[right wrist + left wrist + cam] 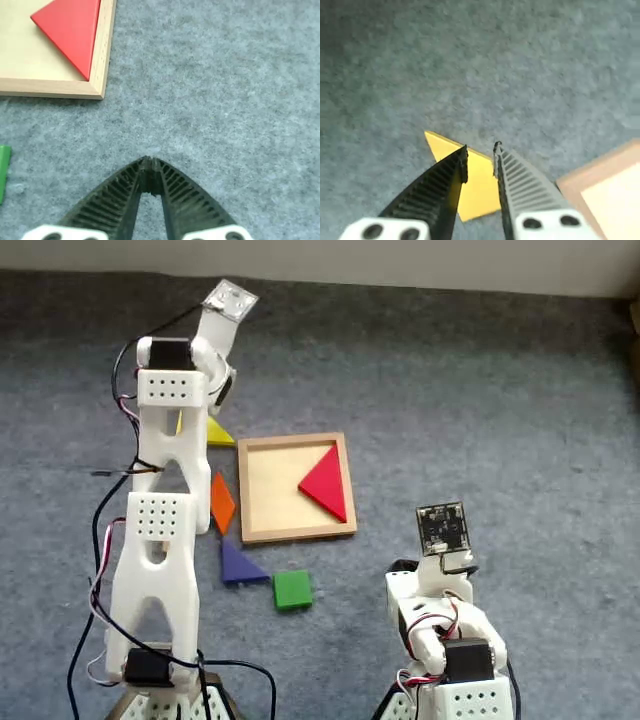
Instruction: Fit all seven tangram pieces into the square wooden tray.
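Note:
The square wooden tray (pixel 293 534) lies mid-table with a red triangle (pixel 328 483) in its right half. A yellow triangle (pixel 219 433) sits off the tray's far left corner, under the end of the left arm. In the left wrist view my left gripper (pixel 480 150) is open by a narrow gap, its tips just over the yellow triangle (pixel 479 192). An orange piece (pixel 222 502), a purple triangle (pixel 240 565) and a green square (pixel 292 590) lie on the carpet left of and in front of the tray. My right gripper (pixel 150 164) is shut and holds nothing, over bare carpet near the tray's corner (pixel 106 50).
Grey carpet covers the whole table. The right arm's base (pixel 450 660) stands at the front right, with open carpet to the right of the tray. The left arm (pixel 160 530) stretches along the left side, beside the loose pieces.

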`<act>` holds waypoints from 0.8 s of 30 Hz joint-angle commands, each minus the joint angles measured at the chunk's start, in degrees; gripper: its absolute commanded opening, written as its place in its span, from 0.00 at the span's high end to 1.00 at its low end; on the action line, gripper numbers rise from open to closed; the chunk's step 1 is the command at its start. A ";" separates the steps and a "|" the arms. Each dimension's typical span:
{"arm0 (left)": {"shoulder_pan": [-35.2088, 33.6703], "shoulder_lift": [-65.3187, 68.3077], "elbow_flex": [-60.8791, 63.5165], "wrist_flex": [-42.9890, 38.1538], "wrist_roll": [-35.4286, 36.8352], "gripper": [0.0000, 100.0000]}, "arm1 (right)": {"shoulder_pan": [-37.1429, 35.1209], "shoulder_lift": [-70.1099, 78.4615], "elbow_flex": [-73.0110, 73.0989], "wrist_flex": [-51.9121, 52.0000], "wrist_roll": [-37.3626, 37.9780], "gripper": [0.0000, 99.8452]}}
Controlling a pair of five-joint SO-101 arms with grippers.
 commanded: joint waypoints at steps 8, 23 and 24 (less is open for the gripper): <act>-6.02 9.01 -0.75 -17.14 0.79 0.89 | 0.57 -0.22 6.64 0.22 0.62 0.98; -10.33 6.02 -0.66 5.27 -7.82 0.89 | 0.57 -0.22 6.64 0.22 0.62 0.98; -10.59 5.76 -0.66 5.36 -7.74 0.89 | 0.57 -0.22 6.64 0.22 0.62 0.98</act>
